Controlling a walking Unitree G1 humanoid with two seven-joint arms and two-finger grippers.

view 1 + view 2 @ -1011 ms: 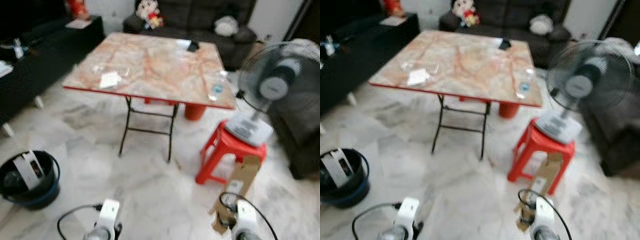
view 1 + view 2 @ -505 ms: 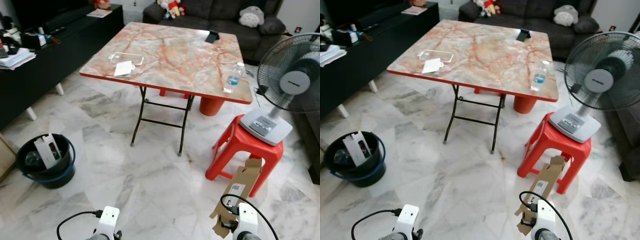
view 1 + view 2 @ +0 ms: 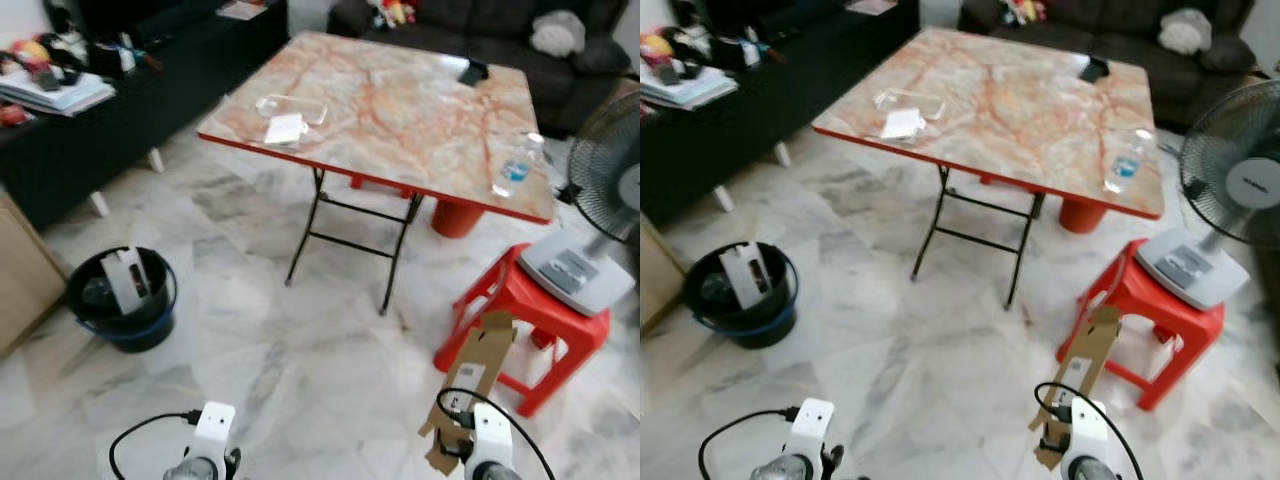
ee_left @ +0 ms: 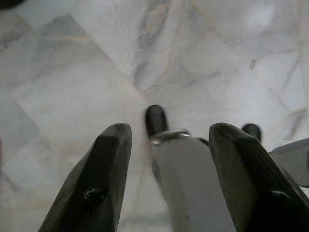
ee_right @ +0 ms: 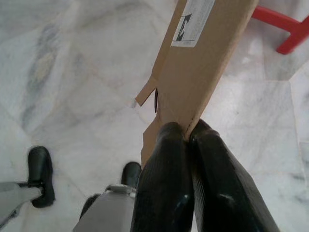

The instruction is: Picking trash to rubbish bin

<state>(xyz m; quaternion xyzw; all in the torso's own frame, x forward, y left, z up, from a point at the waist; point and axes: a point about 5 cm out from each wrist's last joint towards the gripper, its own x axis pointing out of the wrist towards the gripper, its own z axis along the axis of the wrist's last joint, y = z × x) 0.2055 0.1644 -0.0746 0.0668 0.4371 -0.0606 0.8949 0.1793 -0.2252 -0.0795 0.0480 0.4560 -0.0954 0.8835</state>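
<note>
Marble floor (image 3: 300,340): black bin (image 3: 125,303) holds white carton (image 3: 128,280).

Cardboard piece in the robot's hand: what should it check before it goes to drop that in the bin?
1. Right end effector shut on the cardboard piece: ok.
2. Rubbish bin in sight, ahead on the robot's left: ok.
3. Room left in the bin: cannot tell; a white box already sticks out of it.
4. Marble floor between robot and bin free of obstacles: ok.
5. Left end effector open and holding nothing: ok.
</note>
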